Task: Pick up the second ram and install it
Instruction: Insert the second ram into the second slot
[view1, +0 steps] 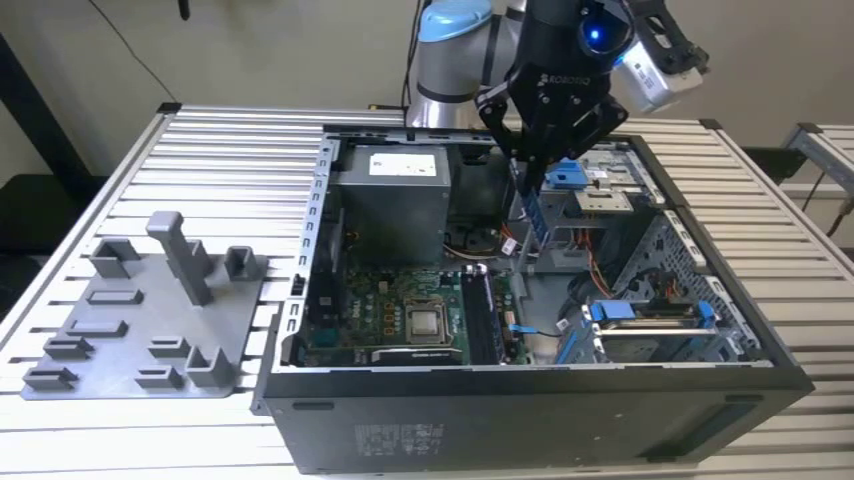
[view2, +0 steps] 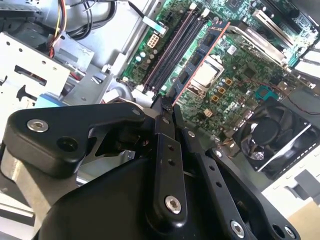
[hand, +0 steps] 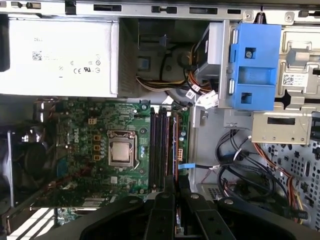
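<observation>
Second ram (view1: 531, 215): long, narrow, flat blue board, clamped by its upper long edge in the gripper (view1: 531, 172). On edge, long axis roughly level, hanging above the memory slots (view1: 487, 312), clear of them. Edge-on in both wrist views (view2: 199, 62) (hand: 175, 145), a thin strip with a reddish edge, roughly parallel to the memory slots.

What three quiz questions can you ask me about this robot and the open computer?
1. True or false: the black tool grips the long, narrow, blue-green memory stick.
2. Fill in: the flat grey plastic holder tray lies at the exterior view's ____ of the open black computer case.
3. The stick hangs over: A) the tray, B) the inside of the case, C) the bare table.
Key: 1 true; 2 left; 3 B.
</observation>
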